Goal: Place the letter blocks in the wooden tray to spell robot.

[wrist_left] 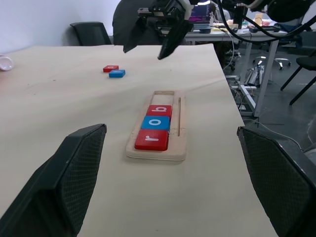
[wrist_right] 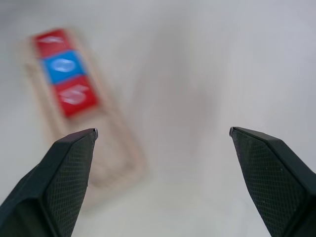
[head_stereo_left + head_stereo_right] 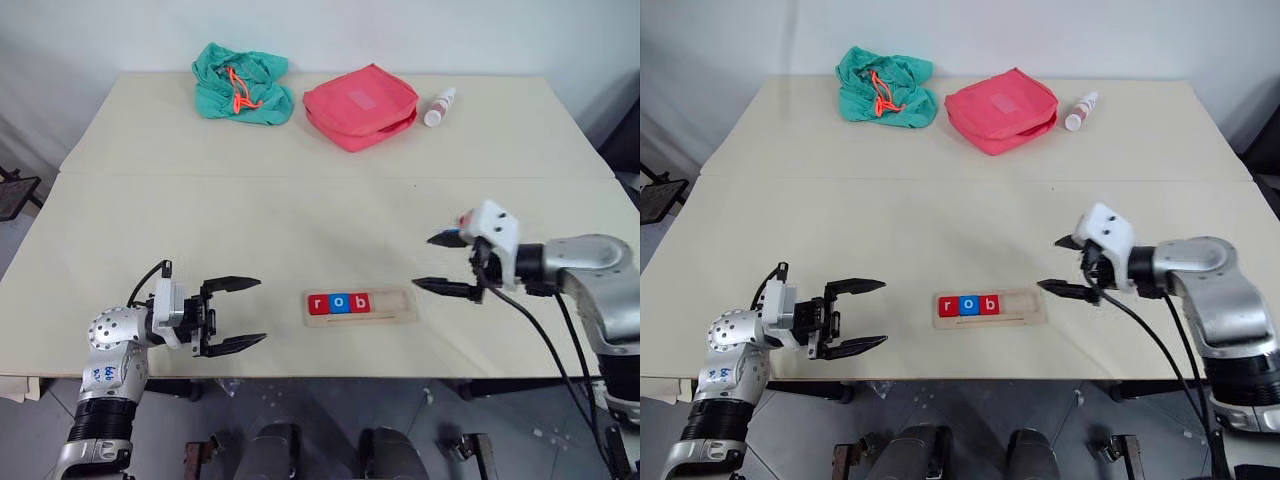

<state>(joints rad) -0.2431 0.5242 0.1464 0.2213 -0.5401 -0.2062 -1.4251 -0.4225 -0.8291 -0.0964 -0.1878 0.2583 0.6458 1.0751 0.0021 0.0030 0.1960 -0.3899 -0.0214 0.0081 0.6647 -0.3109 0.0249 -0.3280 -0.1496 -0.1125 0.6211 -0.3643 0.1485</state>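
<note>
The wooden tray (image 3: 395, 303) lies near the table's front edge, its left part holding three letter blocks side by side: a red r (image 3: 318, 304), a blue o (image 3: 340, 303) and a red b (image 3: 360, 302). Its right part is bare. In the left wrist view, two loose blocks, one red (image 1: 110, 68) and one blue (image 1: 117, 73), lie on the table beyond the tray, near my right gripper. My right gripper (image 3: 425, 262) hovers open and empty just right of the tray. To the tray's left, my left gripper (image 3: 260, 310) points at it, open and empty.
At the back of the table lie a green cloth bag (image 3: 240, 85), a red zip pouch (image 3: 360, 105) and a small white bottle (image 3: 439, 106). The tray sits close to the table's front edge (image 3: 330, 375).
</note>
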